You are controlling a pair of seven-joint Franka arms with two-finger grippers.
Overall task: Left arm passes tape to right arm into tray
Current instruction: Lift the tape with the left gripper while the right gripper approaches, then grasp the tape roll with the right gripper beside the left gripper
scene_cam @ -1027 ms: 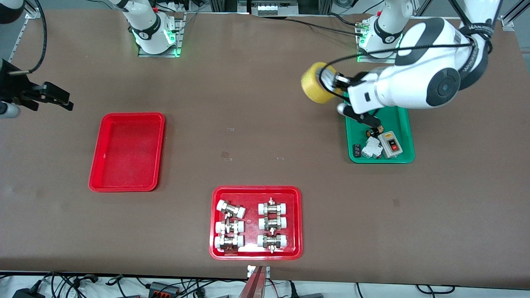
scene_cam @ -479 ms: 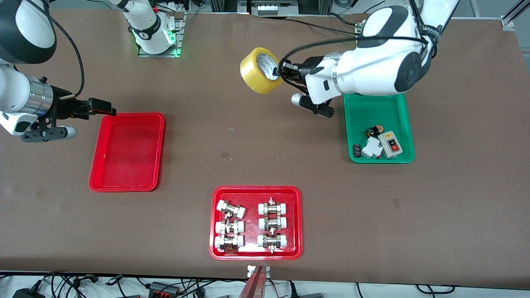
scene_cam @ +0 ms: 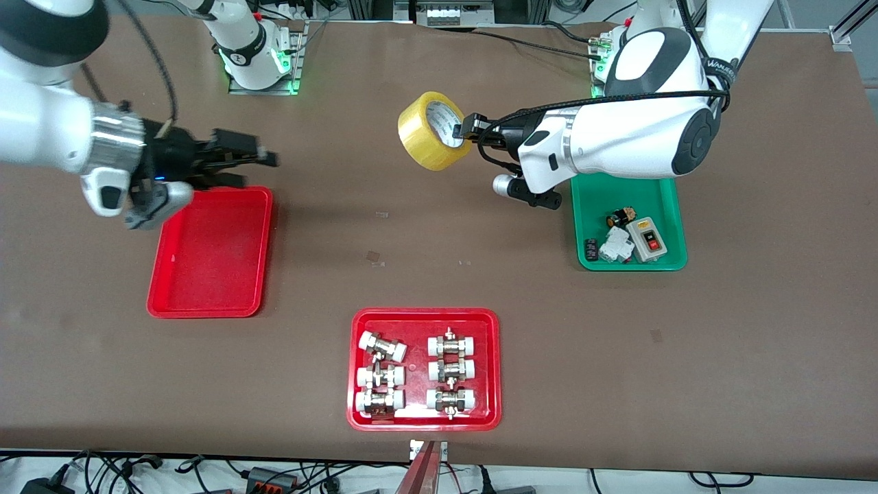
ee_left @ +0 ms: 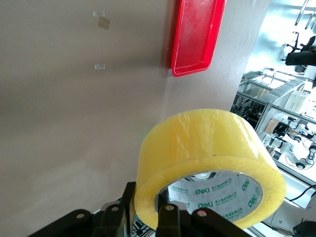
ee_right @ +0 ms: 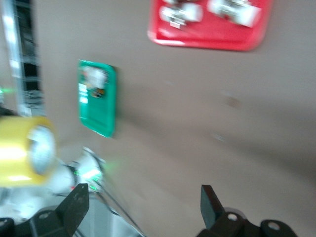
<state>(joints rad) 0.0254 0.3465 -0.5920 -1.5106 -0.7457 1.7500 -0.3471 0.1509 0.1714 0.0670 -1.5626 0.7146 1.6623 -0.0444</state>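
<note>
Left gripper [scene_cam: 465, 128] grips the tape [scene_cam: 431, 130] by its rim, held up over bare table, now barely shifted from half a second ago. Right gripper [scene_cam: 250, 156] has swung in over the tray's [scene_cam: 209, 305] upper edge, jaws apart, closing toward the handover. Right wrist view shows its spread fingers [ee_right: 211, 202] and the roll ahead; left wrist view shows the white core.

We see bare table [scene_cam: 384, 206] between the right gripper [scene_cam: 257, 158], jaws spread over the red tray's [scene_cam: 161, 274] rim, and the tape [scene_cam: 431, 130] the left gripper [scene_cam: 465, 128] holds aloft. The fittings tray [scene_cam: 357, 370] sits nearer the camera.
</note>
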